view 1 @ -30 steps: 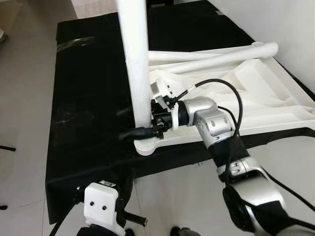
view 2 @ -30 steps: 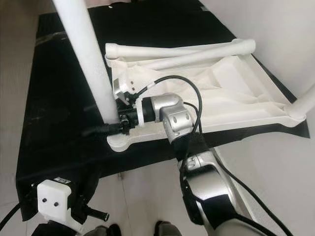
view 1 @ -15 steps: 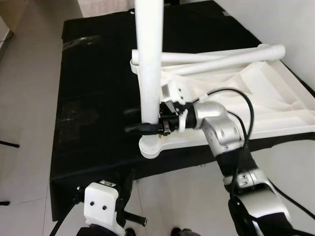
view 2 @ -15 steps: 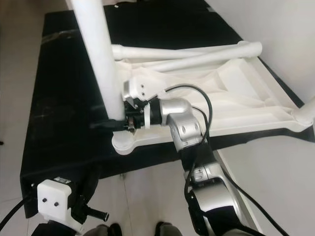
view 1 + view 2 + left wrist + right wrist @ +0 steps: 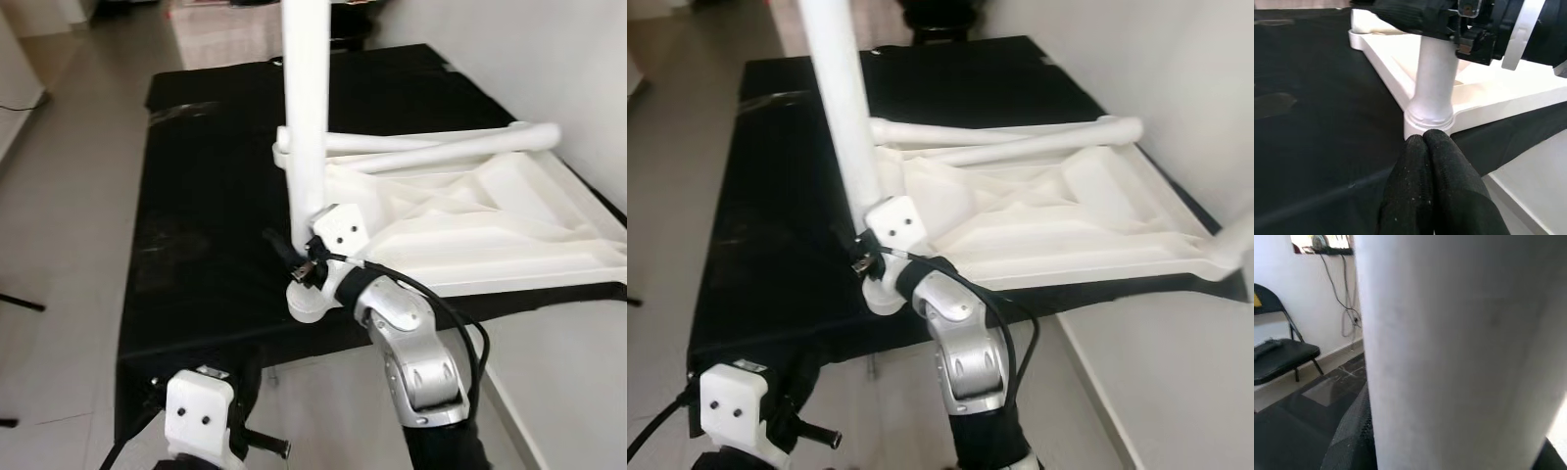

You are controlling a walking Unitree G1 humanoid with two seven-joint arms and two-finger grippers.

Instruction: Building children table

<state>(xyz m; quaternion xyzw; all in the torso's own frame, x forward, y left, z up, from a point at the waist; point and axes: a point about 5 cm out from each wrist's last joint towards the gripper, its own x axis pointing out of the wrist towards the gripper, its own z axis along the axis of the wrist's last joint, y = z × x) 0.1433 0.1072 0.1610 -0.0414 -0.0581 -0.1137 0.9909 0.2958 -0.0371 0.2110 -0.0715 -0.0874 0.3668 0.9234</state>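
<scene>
black cloth point(image 5: 206, 225) under upturned tabletop point(image 5: 490, 235); right gripper point(image 5: 294, 262) grasping leg point(image 5: 306, 117); left gripper point(image 5: 1431, 147) clenched.

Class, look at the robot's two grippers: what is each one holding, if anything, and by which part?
The right gripper clasps the upright white table leg low down, just above its corner socket. The left gripper is shut and holds nothing.
</scene>
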